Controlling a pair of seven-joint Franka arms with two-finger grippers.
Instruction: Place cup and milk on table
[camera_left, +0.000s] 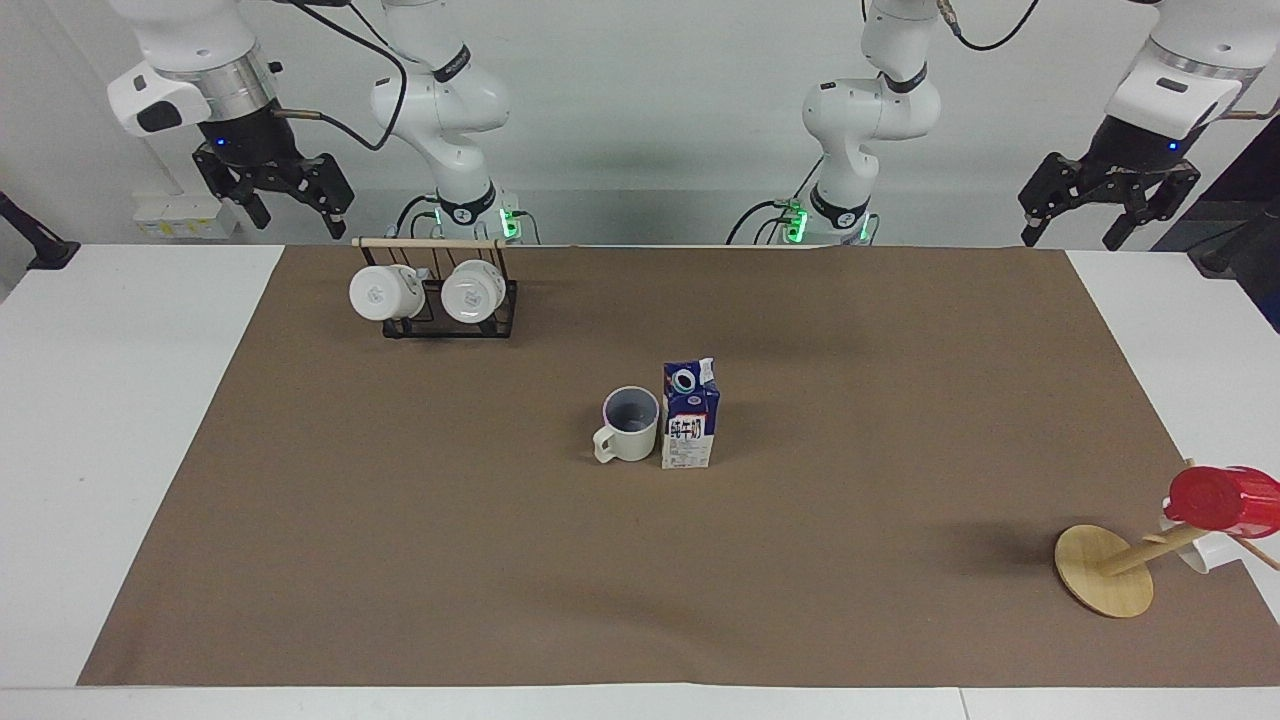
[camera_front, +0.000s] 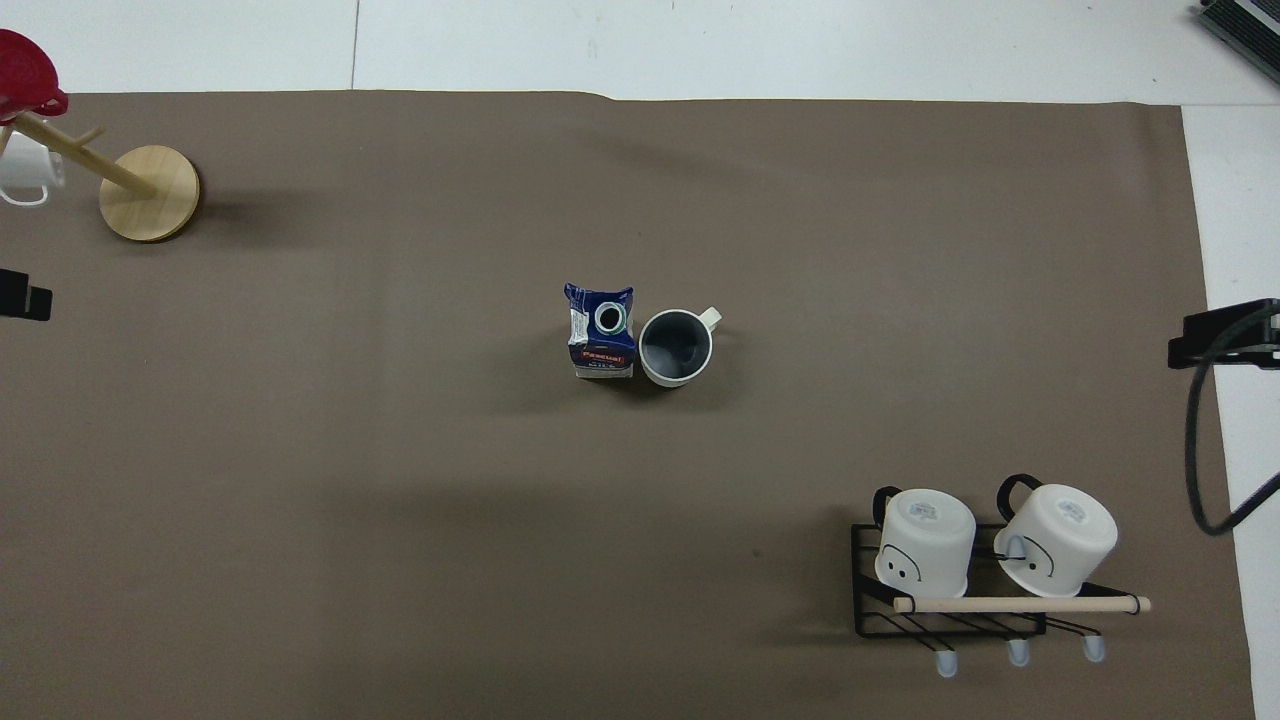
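Cup (camera_left: 630, 424): glazed ceramic, smooth. Milk (camera_left: 689, 418): printed carton, slight sheen. Brown mat (camera_left: 640, 560): matt, paper-like, on smooth white counter (camera_left: 90, 400). Mug rack (camera_left: 440, 300): black wire, wooden rod. Red cup (camera_left: 1222, 500): glossy. Stand (camera_left: 1105, 570): bare wood.

Overhead cam cut off the red cup (camera_front: 28, 75) and the white mug (camera_front: 22, 170) hanging under it at the edge.

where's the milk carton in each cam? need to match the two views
Facing view: the milk stands mid-mat, touching or nearly touching the cup at that picture's left.
Overhead view: the milk sits mid-mat, the cup at that picture's right.
Shared landmark: the black rack holding two white mugs, nearer the robots.
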